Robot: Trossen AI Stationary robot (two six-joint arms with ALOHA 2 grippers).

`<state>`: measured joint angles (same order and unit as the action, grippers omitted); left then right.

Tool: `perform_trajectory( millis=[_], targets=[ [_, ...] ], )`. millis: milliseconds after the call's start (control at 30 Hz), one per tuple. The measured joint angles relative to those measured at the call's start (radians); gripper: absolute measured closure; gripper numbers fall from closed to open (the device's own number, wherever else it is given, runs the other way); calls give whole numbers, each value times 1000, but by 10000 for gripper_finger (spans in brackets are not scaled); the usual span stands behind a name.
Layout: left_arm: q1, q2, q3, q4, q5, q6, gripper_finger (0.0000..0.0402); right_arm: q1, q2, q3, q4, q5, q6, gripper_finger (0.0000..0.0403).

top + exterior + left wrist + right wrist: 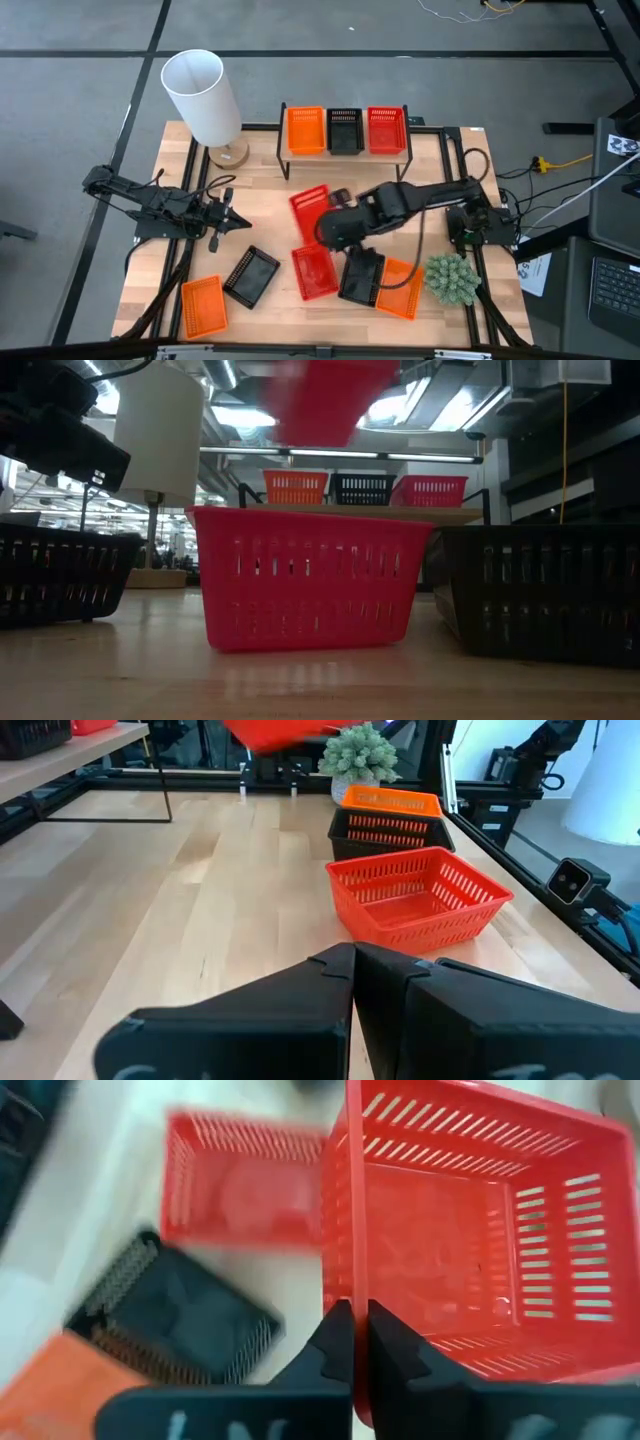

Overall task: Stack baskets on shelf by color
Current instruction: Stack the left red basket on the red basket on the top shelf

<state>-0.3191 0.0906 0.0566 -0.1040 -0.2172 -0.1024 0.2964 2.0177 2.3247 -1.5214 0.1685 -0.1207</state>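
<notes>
My right gripper (333, 214) is over the middle of the table, shut on a red basket (309, 208), which shows blurred high in the low view (325, 400). A second red basket (315, 271) rests on its base on the table, below and nearer. The shelf (345, 152) at the far edge carries one orange (306, 130), one black (345, 130) and one red basket (386, 130). More baskets lie on the table: black (360, 275) against orange (400, 290), black (250, 275), and orange (203, 305). My left gripper (238, 220) waits shut at the left. My right gripper pinches a side wall of the red basket at its rim (340, 1275), one finger inside the basket and one outside. The fingers come from the table's right side. The basket is lifted clear of the table and tilted.
A white lamp on a wooden foot (205, 95) stands at the far left corner beside the shelf. A small green plant (452, 278) sits at the near right, next to the orange basket. Bare wood (260, 180) lies between the left gripper and the shelf.
</notes>
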Motion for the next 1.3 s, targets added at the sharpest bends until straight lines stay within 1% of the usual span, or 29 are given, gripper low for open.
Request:
perform_trajectory(
  millis=[33,67,100,200,267,333,500,567,633,700,867,967,1033,1100,1167,1233,1300],
  targets=[
    [0,0,0,0,0,0,401,9,-14,0,-52,49,47,401],
    [0,1,0,0,0,0,401,16,-33,-2,-68,107,87,401],
    [0,1,0,0,0,0,401,24,-59,-15,-46,159,113,401],
    [0,1,0,0,-1,0,401,36,-154,-52,-59,202,114,401],
    [0,1,0,0,-2,0,401,47,-230,-86,-45,291,161,400],
    [0,2,0,0,-1,0,401,49,-314,-132,-51,368,169,400],
    [0,2,0,0,-2,0,401,17,-542,-281,-44,562,223,400],
    [0,2,0,0,-4,0,401,-7,-628,-365,-31,613,239,400],
    [0,2,0,0,-6,0,401,-38,-712,-463,14,641,240,400],
    [0,1,0,0,-7,0,401,-77,-790,-567,74,643,196,400],
    [0,2,0,0,-20,0,401,-189,-942,-845,316,632,10,399],
    [0,2,0,1,-37,0,401,-269,-995,-1008,481,573,-76,399],
    [0,1,0,1,-41,0,401,-320,-1011,-1093,576,527,-155,399],
    [0,2,0,1,-41,0,401,-371,-1016,-1152,698,505,-239,399],
    [0,2,0,1,-41,0,401,-434,-1016,-1179,791,476,-315,399],
    [0,2,0,1,-41,0,401,-509,-1008,-1185,876,405,-365,398],
    [0,2,0,1,-41,0,401,-592,-994,-1178,930,303,-382,398]
  ],
)
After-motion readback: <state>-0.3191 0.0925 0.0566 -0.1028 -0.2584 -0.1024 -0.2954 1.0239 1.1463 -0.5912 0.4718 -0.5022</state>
